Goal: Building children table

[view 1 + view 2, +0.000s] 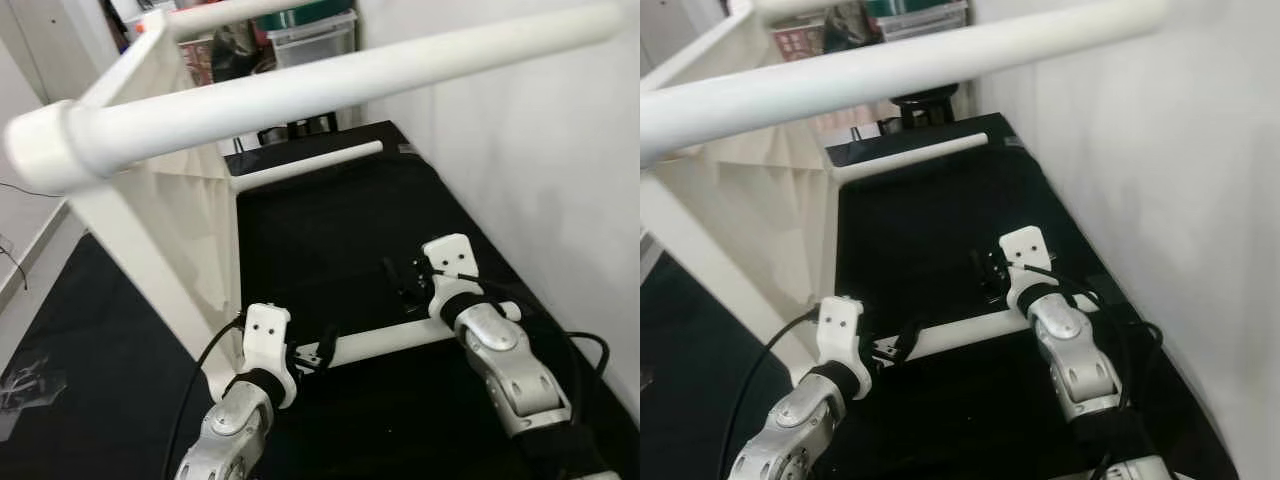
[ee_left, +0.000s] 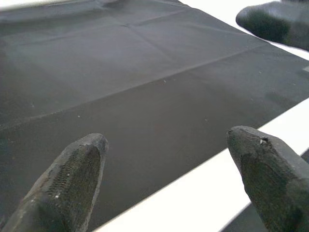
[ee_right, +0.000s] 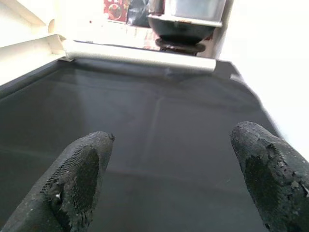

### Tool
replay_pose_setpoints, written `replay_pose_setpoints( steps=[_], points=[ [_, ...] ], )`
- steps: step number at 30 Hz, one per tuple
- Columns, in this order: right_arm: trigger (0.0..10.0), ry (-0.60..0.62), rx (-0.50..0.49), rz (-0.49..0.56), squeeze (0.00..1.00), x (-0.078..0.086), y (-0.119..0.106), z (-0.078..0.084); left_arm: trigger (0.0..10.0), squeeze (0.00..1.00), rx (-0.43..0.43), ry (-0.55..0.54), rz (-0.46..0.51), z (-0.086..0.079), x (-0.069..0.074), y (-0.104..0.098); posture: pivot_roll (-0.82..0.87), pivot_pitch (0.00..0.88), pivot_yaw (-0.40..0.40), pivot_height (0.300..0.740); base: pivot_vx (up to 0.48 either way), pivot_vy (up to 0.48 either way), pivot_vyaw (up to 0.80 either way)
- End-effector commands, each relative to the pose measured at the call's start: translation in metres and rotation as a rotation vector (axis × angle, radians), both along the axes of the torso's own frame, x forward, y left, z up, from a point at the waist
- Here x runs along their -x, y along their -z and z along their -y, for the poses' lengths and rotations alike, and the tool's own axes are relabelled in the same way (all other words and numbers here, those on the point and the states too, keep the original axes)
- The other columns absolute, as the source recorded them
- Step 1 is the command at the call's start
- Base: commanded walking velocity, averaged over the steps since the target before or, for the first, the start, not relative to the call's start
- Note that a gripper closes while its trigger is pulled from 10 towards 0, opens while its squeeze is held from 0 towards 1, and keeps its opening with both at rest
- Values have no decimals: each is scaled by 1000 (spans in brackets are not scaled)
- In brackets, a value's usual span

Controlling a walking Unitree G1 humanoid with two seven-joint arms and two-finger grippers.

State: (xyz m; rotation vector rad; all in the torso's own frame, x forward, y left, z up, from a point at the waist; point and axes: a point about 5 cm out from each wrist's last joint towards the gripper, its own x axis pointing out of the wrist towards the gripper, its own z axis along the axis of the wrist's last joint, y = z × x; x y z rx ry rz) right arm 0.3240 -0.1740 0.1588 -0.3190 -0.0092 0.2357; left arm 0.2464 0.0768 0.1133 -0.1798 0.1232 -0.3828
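Observation:
A white children's table stands on its side, its top panel [image 1: 180,220] upright at my left. One upper leg [image 1: 330,85] crosses close in front of my head. A far lower leg [image 1: 310,165] and a near lower leg [image 1: 390,340] lie just over the black mat [image 1: 330,240]. My left gripper [image 1: 322,348] is open just above the near lower leg [image 2: 203,203], close to the panel. My right gripper [image 1: 405,280] is open at that leg's free end, just beyond it, fingers [image 3: 77,179] over the mat and aimed at the far leg [image 3: 140,53].
A white wall [image 1: 540,150] runs along the mat's right edge. Plastic storage boxes [image 1: 310,35] and a dark round base [image 1: 295,128] stand behind the table. Pale floor [image 1: 20,215] lies at the far left, and a black cable trails from my left wrist.

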Motion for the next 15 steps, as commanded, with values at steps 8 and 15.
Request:
replay_pose_setpoints(
  steps=[8,15],
  points=[
    [10000,-50,46,-23,0,2,1,-8,10000,0,10,-24,6,-2,-6,-6,-103,53,115,740,0,0,0],
    [10000,-72,107,-99,0,6,14,-9,10000,0,3,-33,20,-2,-5,-9,-102,59,113,740,0,0,0]
  ],
)
